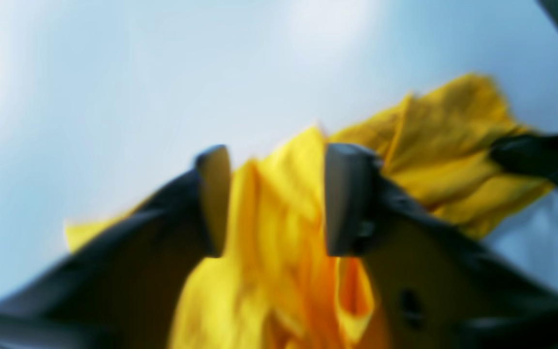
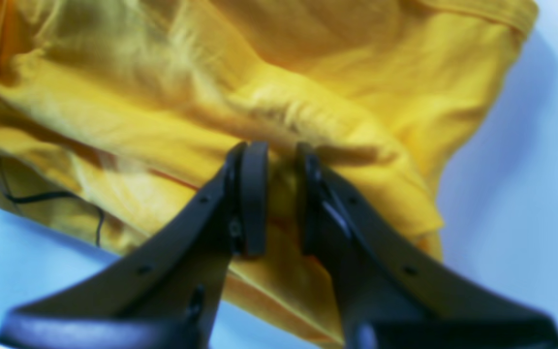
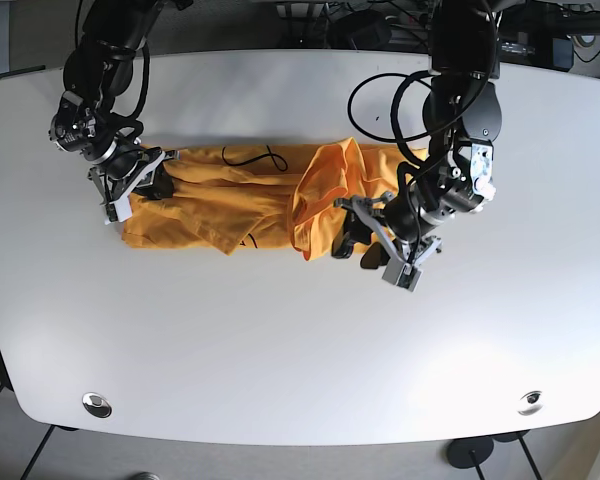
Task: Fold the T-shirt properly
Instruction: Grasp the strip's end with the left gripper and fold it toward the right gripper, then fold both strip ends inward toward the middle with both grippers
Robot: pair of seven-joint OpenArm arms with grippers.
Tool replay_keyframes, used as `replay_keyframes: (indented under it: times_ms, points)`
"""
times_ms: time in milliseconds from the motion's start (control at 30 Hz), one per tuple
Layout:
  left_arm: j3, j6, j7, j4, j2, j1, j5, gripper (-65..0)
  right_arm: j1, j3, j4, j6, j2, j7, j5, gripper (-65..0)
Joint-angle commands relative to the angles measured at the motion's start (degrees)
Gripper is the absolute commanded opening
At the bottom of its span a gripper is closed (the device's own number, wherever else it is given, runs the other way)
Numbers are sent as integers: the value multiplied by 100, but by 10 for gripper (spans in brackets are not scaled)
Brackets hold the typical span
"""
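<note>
One white table (image 3: 280, 350) bears the bunched yellow T-shirt (image 3: 230, 210).

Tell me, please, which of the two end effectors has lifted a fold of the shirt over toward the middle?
The left end effector: it is open above the yellow T-shirt near its centre. The right end effector grips the flat far end.

Left tool (image 1: 274, 198): raised over the worktop (image 3: 280, 340), jaws parted — yellow T-shirt (image 3: 230, 205) cloth below them, grip unclear.
Right tool (image 2: 279, 194): jaws pinched on a fold of the T-shirt.
Arms: both reaching down from the far edge — elbows bent.
</note>
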State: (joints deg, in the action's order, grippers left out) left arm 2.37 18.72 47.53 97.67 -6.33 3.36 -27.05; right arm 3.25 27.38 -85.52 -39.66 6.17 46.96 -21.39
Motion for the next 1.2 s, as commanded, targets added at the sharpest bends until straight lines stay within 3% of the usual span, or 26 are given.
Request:
replay_keyframes:
  times_ms: [33, 167, 333, 533, 633, 767, 933, 1000, 1067, 1133, 1200]
  points:
    - [-101, 40, -124, 84, -110, -50, -113, -569, -74, 27, -130, -34, 64, -103, -125, -556]
    - [172, 40, -124, 93, -347, -410, -113, -596, -56, 27, -130, -34, -59, -103, -81, -556]
    - [1130, 40, -133, 75, -444, -401, -113, -596, -39, 27, -130, -34, -86, -103, -81, -556]
    - [2484, 75, -133, -576, -374, 328, -139, -596, -39, 36, -130, -34, -86, -103, -90, -556]
    - [2827, 84, -133, -918, -119, 785, -148, -597, -39, 36, -130, -34, -86, -103, -107, -556]
    - [2167, 110, -133, -154, -136, 856, -148, -599, -74, 62, -165, -34, -86, -103, -151, -556]
    - [251, 1016, -133, 330, -304, 249, -148, -596, -83, 71, -754, -34, -42, -32, -1039, -547]
    - [-347, 1394, -124, 312, -312, -85, -122, -599, -215, 80, -895, -34, 196, 390, -1435, -476]
    - [-787, 1666, -124, 312, -321, -401, -122, -600, -338, 449, -877, -34, 328, 829, -1831, -333]
    - [-1042, 1904, -124, 163, -400, -595, -122, -600, -522, 1091, -833, -34, 231, 1049, -1971, -227]
    - [-1059, 2018, -133, -101, -400, -621, -122, -601, -725, 1469, -517, 41, 240, 1330, -1918, -173]
